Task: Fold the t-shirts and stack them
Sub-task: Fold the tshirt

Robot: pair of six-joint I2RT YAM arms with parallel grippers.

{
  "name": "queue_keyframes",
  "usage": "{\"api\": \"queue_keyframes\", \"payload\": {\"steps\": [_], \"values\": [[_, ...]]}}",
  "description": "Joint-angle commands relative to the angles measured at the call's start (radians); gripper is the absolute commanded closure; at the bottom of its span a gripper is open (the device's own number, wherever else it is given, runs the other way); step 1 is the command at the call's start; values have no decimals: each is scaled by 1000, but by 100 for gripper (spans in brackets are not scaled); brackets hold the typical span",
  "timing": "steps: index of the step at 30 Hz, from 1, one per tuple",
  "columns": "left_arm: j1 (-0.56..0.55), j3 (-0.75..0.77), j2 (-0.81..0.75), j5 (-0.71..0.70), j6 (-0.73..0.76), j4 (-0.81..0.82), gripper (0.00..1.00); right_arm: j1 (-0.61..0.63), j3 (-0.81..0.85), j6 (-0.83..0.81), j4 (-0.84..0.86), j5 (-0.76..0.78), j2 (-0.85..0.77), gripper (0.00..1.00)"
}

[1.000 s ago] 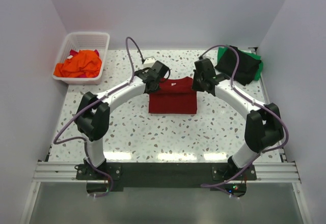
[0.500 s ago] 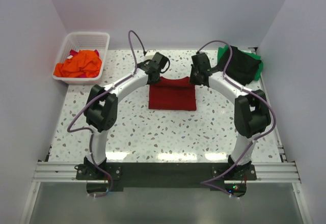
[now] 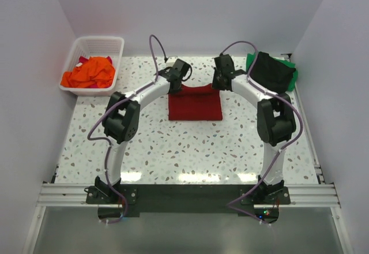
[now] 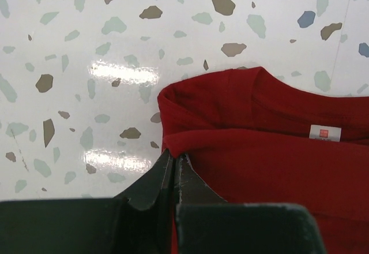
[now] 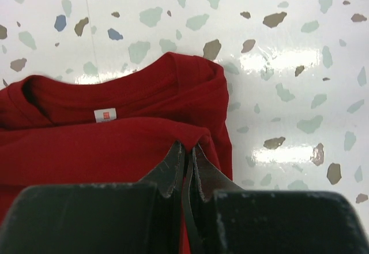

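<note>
Two folded corners of the dark red t-shirt [image 3: 195, 105] are clamped by left pincer [image 4: 174, 159] and right pincer [image 5: 187, 150]; collar [image 5: 75, 95] lies just beyond.

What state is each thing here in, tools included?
dark red t-shirt: folded, far corners pinched by both tools
left tool: shut on the dark red t-shirt
right tool: shut on the dark red t-shirt
orange t-shirt: crumpled in the basket
black t-shirt: lying on the green t-shirt
basket: upright, partly filled
</note>
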Motion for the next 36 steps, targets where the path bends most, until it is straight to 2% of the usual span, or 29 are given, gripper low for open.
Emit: {"api": "queue_keyframes", "payload": {"steps": [1, 2, 3, 6, 9, 17, 23, 32, 36], "values": [[17, 42, 11, -38, 56, 77, 93, -14, 90, -17, -11, 16, 30, 91], [17, 41, 11, -52, 65, 83, 85, -16, 93, -15, -9, 16, 30, 82], [17, 26, 8, -68, 73, 113, 75, -17, 91, -14, -6, 18, 29, 78], [17, -14, -15, -121, 110, 184, 62, -19, 91, -11, 5, 25, 23, 71], [17, -62, -58, -157, 140, 267, 58, -22, 96, -11, 18, 16, 23, 70], [16, -102, -130, -183, 128, 313, 58, -24, 119, -22, 34, 12, 10, 71], [14, -249, -277, -148, 131, 471, 57, -24, 113, -35, 43, -2, -34, 71], [-10, -168, -230, 47, 111, 286, 58, -17, 33, -22, 14, -76, -75, 71], [-21, -140, -156, 122, 96, 226, 59, -7, -8, -23, 6, -105, -85, 71]]}}
